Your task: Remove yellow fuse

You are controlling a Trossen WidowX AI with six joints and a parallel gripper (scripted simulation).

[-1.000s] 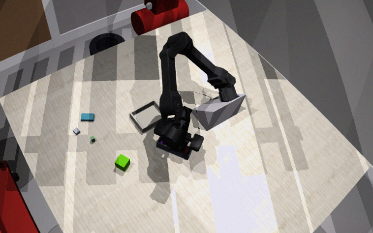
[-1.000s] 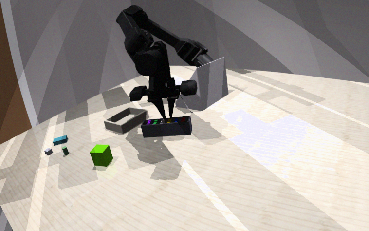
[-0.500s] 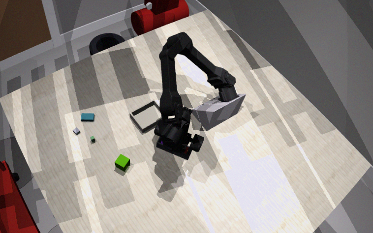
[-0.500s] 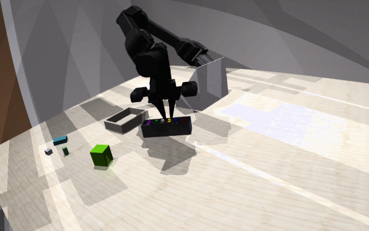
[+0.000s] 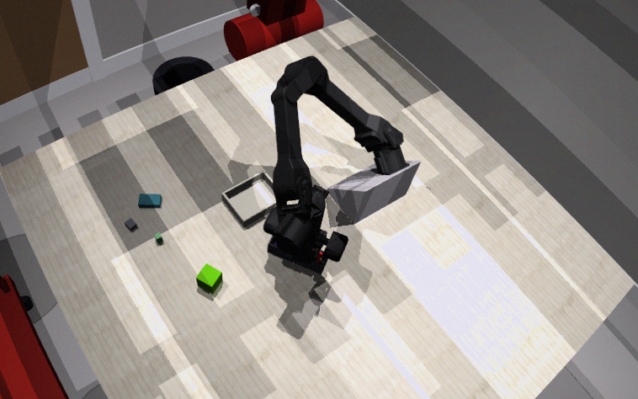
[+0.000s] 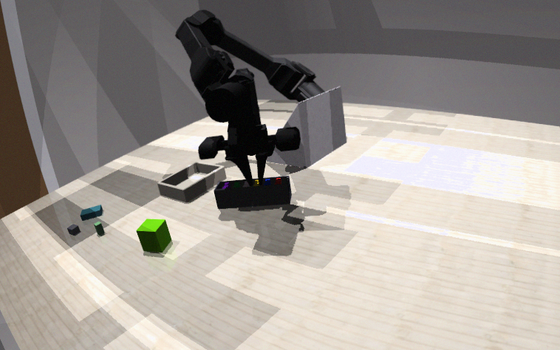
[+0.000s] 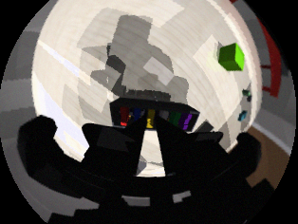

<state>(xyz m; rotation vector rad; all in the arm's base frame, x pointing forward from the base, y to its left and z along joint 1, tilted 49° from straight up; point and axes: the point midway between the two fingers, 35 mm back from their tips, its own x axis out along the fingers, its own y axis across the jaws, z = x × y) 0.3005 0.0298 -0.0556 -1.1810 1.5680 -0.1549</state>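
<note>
The black fuse block [image 6: 251,198] [image 7: 190,115] stands on the table and holds a row of coloured fuses. The yellow fuse [image 6: 256,182] [image 7: 150,120] sits upright in its slot, between a blue fuse [image 6: 267,181] and a pale one. My gripper [image 6: 254,180] [image 7: 150,117] points straight down with its fingertips at the top of the block, one on each side of the yellow fuse. A narrow gap shows between the fingers, and they do not clamp the fuse. The grey tray [image 5: 233,205] [image 6: 181,192] lies just left of the block. In the top view the arm hides most of the block.
A purple fuse [image 6: 225,185] and a red fuse [image 6: 278,180] sit at the ends of the row. A green cube [image 5: 209,277] [image 6: 154,235], a teal block [image 5: 150,200] [image 6: 91,212] and two small cubes lie to the left. The arm's grey wedge base [image 5: 376,188] [image 6: 320,128] stands behind.
</note>
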